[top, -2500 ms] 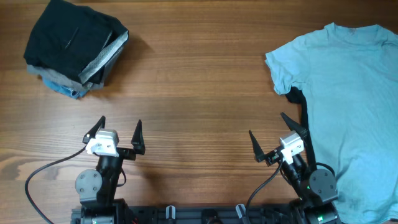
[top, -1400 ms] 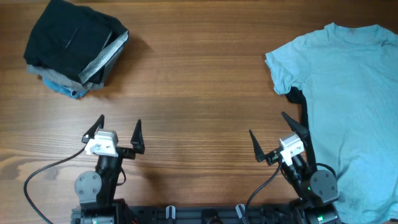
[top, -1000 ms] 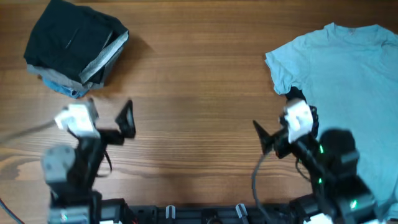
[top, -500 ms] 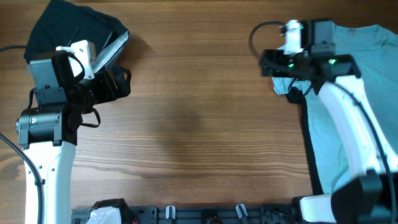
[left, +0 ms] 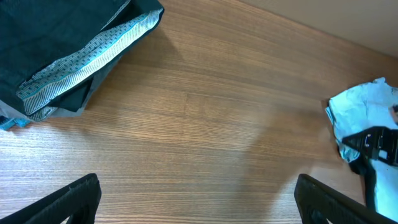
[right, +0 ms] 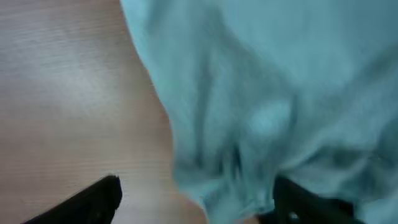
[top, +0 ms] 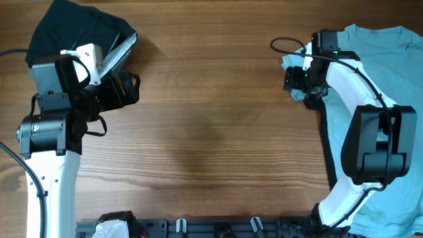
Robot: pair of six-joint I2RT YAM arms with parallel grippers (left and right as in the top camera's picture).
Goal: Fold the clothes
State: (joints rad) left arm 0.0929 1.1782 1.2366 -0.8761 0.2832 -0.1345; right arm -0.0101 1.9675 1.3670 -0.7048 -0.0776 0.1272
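**Two arms out, one T-shirt under the right pincer**

Nearest, at 6 o'clock, the two arm bases sit on the edge of the wooden surface [top: 211, 132]. From there two arms reach away, one up each side.

The left pincer [top: 125, 89] hangs at about 10 o'clock. It is released: in its wrist view both fingers [left: 68, 199] stand wide apart over bare wood, with nothing between them.

The right pincer [top: 301, 79] is at about 2 o'clock, over the sleeve [top: 292, 64] of the one pale blue T-shirt [top: 386, 92]. That T-shirt lies spread flat from 2 to 4 o'clock and runs off the right edge. In the blurred right wrist view the two fingers [right: 93, 199] stand either side of bunched sleeve cloth. Whether they are clenched on it cannot be told.

One strip of black cloth [top: 324, 129] shows from under the T-shirt's left edge, at 3 o'clock.

Farthest, at 10 to 11 o'clock, is one folded pile [top: 66, 33]. It is black on top, with a grey patterned layer showing at its right side and a bit of blue at its bottom edge. The left pincer is just beside it.
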